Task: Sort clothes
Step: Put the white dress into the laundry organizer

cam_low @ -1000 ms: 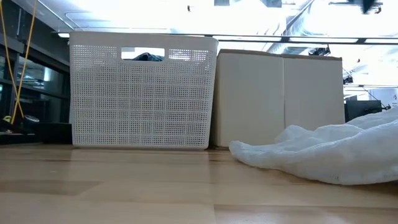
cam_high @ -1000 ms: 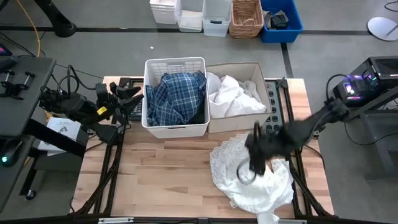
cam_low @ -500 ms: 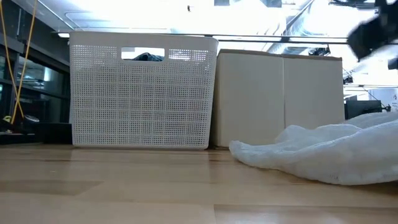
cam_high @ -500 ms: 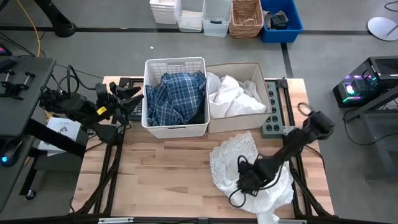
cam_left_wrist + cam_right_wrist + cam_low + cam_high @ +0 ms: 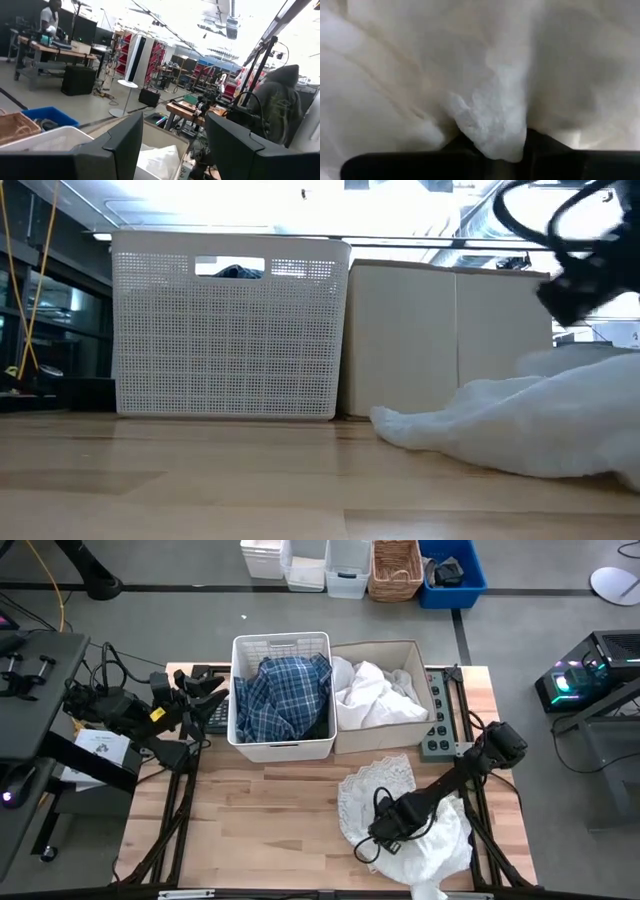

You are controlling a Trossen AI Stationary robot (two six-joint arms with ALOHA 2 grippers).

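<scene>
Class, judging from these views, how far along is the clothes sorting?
Done: plaid shirt in the white basket, white pieces in the beige box. In hand: right hand pinching the white garment on the table. Left: boxing it. Left hand waits beside the basket.

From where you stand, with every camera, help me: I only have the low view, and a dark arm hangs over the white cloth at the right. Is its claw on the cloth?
Observer: Yes. The right claw is down on the white cloth, and its wrist camera shows a fold of cloth bunched between the fingers.
Reviewer: What is in the white basket?
Observer: A blue-and-white plaid shirt fills the white basket.
Reviewer: And the beige box?
Observer: White clothes lie in the beige box.
</scene>
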